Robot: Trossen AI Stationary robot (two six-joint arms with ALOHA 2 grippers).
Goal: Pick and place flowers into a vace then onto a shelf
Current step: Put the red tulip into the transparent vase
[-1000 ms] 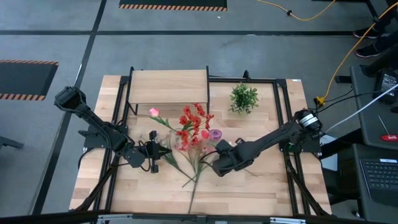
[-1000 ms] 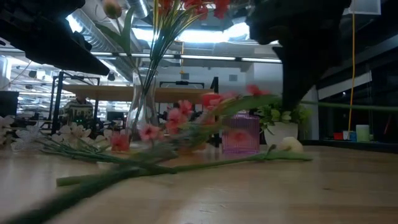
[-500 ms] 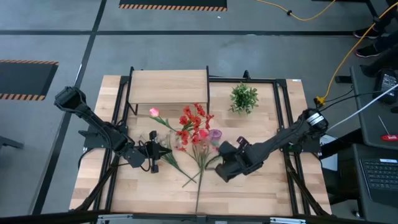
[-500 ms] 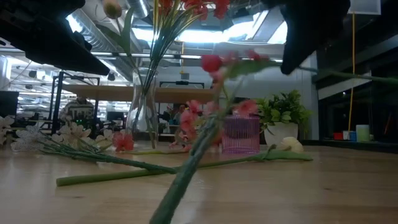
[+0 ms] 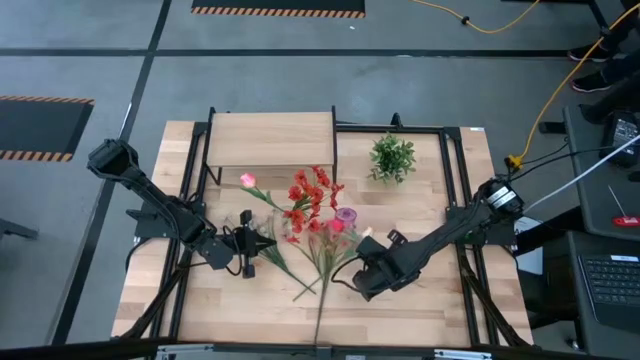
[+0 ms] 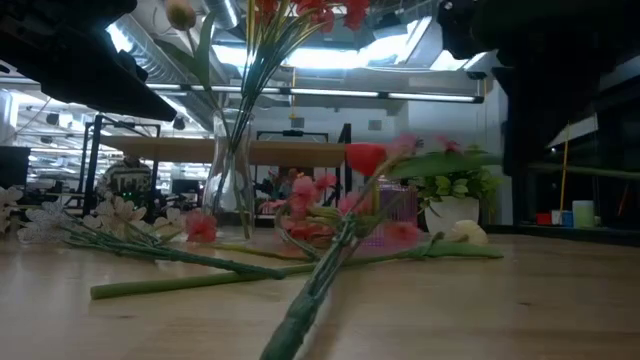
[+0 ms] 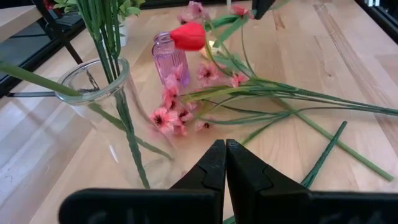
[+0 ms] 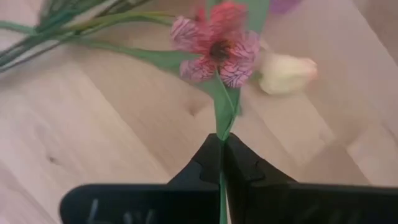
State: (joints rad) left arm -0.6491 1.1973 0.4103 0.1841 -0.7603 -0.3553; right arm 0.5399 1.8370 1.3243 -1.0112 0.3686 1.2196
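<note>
A clear glass vase (image 7: 102, 106) with red flowers and green stems stands mid-table (image 5: 300, 212), in front of the low wood shelf (image 5: 270, 140). Loose flowers (image 7: 273, 99) lie on the table beside it. My left gripper (image 7: 225, 144) is shut and holds nothing, just left of the vase (image 5: 258, 246). My right gripper (image 8: 222, 138) is shut on a red-pink flower (image 8: 217, 42), to the right of the loose pile (image 5: 352, 264). A cream tulip (image 8: 286, 73) lies on the table under that flower. My right gripper pinches the flower's green stem (image 8: 221, 124) between its two fingers, a short way below the blossom. The fingers come steeply from above and lie across the stem. The blossom end (image 6: 365, 158) is raised clear of the table and the stem runs nearly level to the right.
A small purple bottle (image 7: 169, 56) stands right of the vase. A bushy green potted plant (image 5: 392, 157) sits at the far right. White sprigs (image 6: 110, 215) lie to the left in the low view. Bare tabletop (image 5: 440, 310) shows at the near right.
My right gripper has moved a little toward the table's right and near edges with the flower. The blossom end has stayed at about the same height, and the stem still runs off to the right.
</note>
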